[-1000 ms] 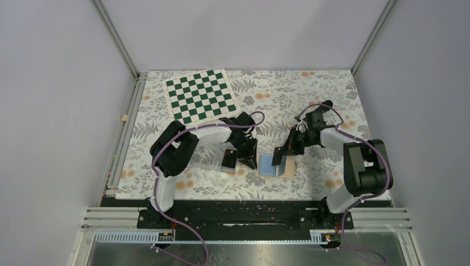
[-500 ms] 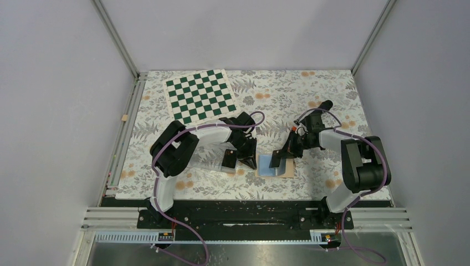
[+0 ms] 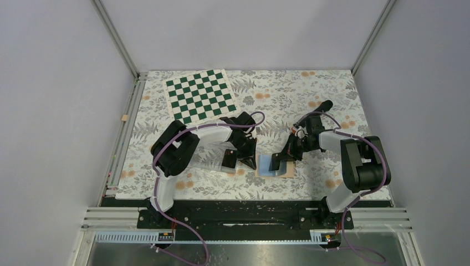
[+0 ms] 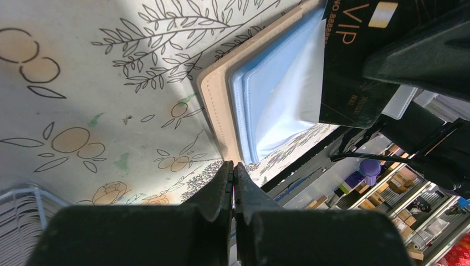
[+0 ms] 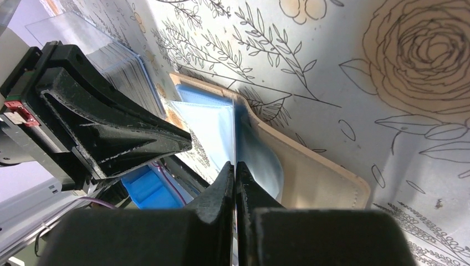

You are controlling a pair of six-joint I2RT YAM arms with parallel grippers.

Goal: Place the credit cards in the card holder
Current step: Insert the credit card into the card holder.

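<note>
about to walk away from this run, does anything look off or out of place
Nothing spilled or damaged. The card holder lies open and flat; the right gripper holds a black card tilted, its edge at the holder's inside. The left gripper is shut on the holder's edge.

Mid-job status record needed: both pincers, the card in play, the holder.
left pincer: shut on the holder's edge
right pincer: shut on credit card
credit card: black, tilted over the holder's blue lining; whether it is in a slot cannot be told
card holder: lying open, lining up
</note>
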